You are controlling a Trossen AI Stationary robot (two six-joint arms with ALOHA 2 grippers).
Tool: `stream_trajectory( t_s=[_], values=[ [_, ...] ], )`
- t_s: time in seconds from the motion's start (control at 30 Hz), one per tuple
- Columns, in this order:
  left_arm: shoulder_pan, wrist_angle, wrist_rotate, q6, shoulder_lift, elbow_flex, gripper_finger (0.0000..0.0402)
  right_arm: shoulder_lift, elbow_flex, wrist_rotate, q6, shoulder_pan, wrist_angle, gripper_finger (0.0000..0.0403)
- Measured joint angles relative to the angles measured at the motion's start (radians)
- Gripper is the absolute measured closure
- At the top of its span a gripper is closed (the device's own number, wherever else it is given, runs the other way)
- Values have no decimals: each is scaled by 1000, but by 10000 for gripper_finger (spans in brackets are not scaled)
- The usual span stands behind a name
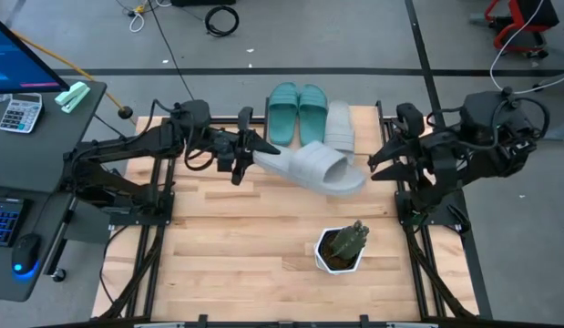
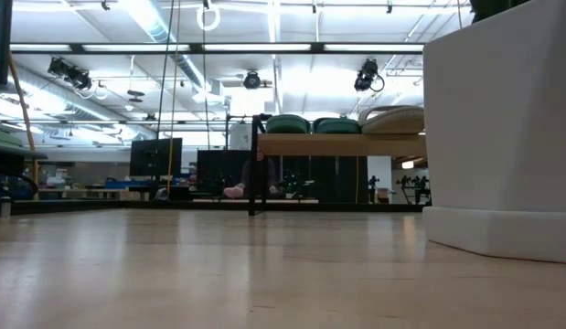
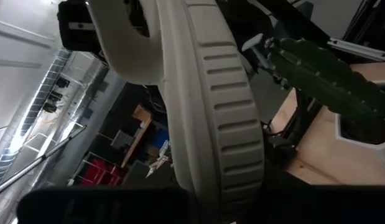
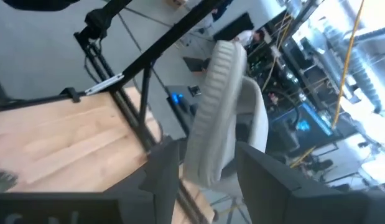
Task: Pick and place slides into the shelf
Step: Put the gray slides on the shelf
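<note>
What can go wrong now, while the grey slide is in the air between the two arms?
1. The grey slide hangs from the left gripper, with the right gripper still open at the other end. If the left gripper lets go too early, it may fall on the potted plant below.
2. The shelf already carries two teal slides and one grey slide, so the remaining room looks narrow; the carried slide may push these off.

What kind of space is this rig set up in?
Likely a robotics lab or workshop: concrete floor with loose cables, a desk with a calculator, and open ceiling with strip lights and workbenches behind.
</note>
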Motion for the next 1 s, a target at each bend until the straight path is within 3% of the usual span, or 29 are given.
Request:
stream_trajectory(
  t_s=[0.87, 1.0],
  values=[
    [20, -31, -2, -21, 0, 0, 339, 111, 0, -2, 5, -1, 122, 241],
    [20, -53, -2, -24, 0, 0, 339, 122, 0, -1, 0, -1, 120, 268]
  ],
)
